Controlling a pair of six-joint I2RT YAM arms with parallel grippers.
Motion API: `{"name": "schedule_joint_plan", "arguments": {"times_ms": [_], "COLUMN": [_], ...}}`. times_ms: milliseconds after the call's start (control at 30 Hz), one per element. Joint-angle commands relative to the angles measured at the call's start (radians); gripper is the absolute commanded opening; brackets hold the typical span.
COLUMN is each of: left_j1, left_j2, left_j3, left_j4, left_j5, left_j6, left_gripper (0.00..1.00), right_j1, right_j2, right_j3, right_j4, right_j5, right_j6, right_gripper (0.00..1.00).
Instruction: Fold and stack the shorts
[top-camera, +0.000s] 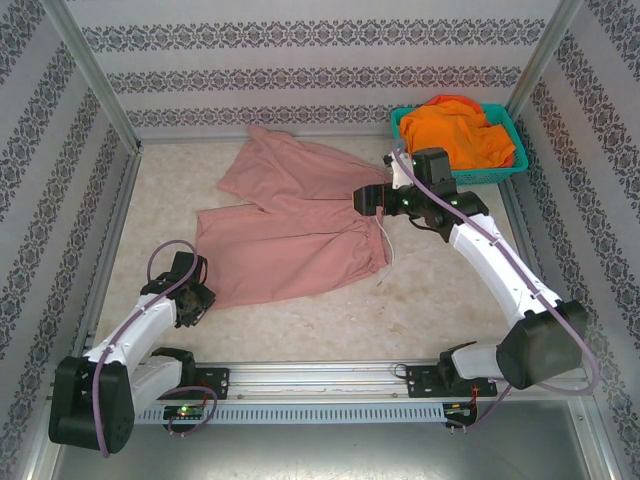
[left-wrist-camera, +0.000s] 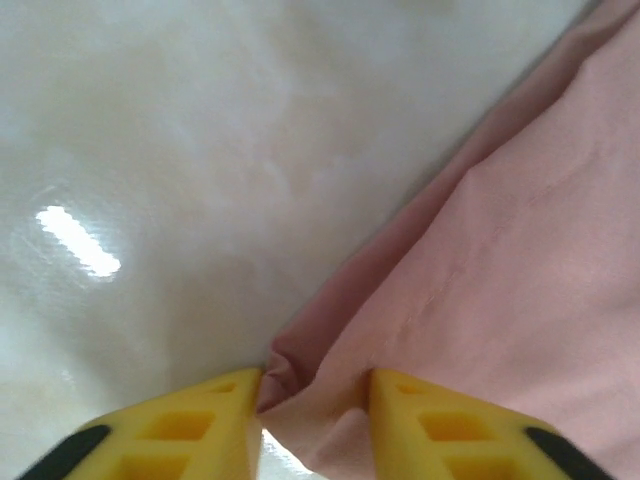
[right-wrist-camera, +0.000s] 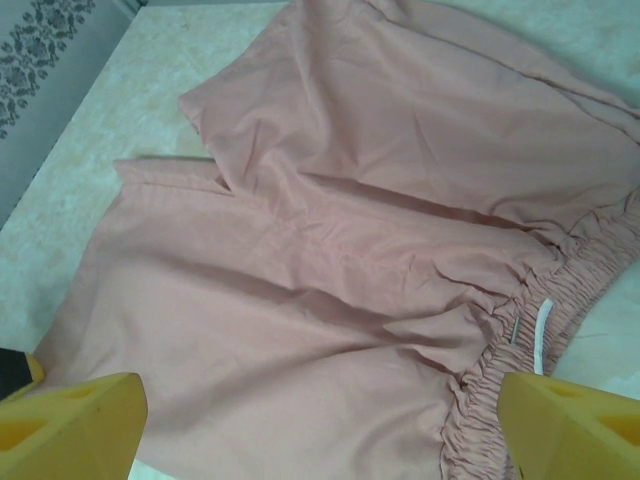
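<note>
The dusty pink shorts (top-camera: 290, 245) lie spread flat in the middle of the table, gathered waist to the right, with a white drawstring (right-wrist-camera: 541, 335) showing. My left gripper (top-camera: 195, 305) is at their near left hem corner. In the left wrist view that corner of the pink shorts (left-wrist-camera: 500, 280) is bunched between the yellow fingers, with the left gripper (left-wrist-camera: 313, 385) closing on it. My right gripper (top-camera: 365, 197) hovers above the waist end, and in its own view the right gripper (right-wrist-camera: 320, 400) is open wide over the pink shorts (right-wrist-camera: 330, 250). Orange shorts (top-camera: 460, 135) sit heaped in the basket.
The teal mesh basket (top-camera: 510, 165) stands at the back right corner. Patterned walls close the table on the left, back and right. Bare tabletop (top-camera: 330, 330) lies in front of the shorts, up to the rail at the near edge.
</note>
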Motion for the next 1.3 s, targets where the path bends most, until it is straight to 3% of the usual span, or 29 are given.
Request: {"name": "schedule_joint_plan", "arguments": {"times_ms": [0, 200, 367, 533, 800, 1267], "left_j1": [0.002, 0.011, 0.011, 0.011, 0.011, 0.018], "left_j2": [0.008, -0.031, -0.094, -0.138, -0.113, -0.065], "left_j3": [0.007, 0.078, 0.136, 0.135, 0.142, 0.124], "left_j4": [0.066, 0.031, -0.026, -0.021, 0.011, 0.089], "left_j5": [-0.004, 0.003, 0.0, -0.002, 0.011, 0.026], "left_j6": [0.023, 0.087, 0.147, 0.166, 0.198, 0.211], "left_gripper": [0.23, 0.01, 0.0, 0.0, 0.0, 0.0], "right_j1": [0.004, 0.069, 0.13, 0.192, 0.224, 0.259], "right_j2": [-0.033, -0.096, -0.079, 0.011, 0.16, 0.226], "right_j3": [-0.065, -0.195, -0.267, -0.351, -0.398, -0.408], "right_j4": [-0.02, -0.076, -0.165, -0.098, 0.085, 0.214], "right_j5": [-0.042, 0.059, 0.283, 0.529, 0.626, 0.683], "right_j6": [-0.154, -0.539, -0.842, -1.042, -1.179, -1.22], "right_gripper": [0.9, 0.9, 0.9, 0.84, 0.82, 0.49]}}
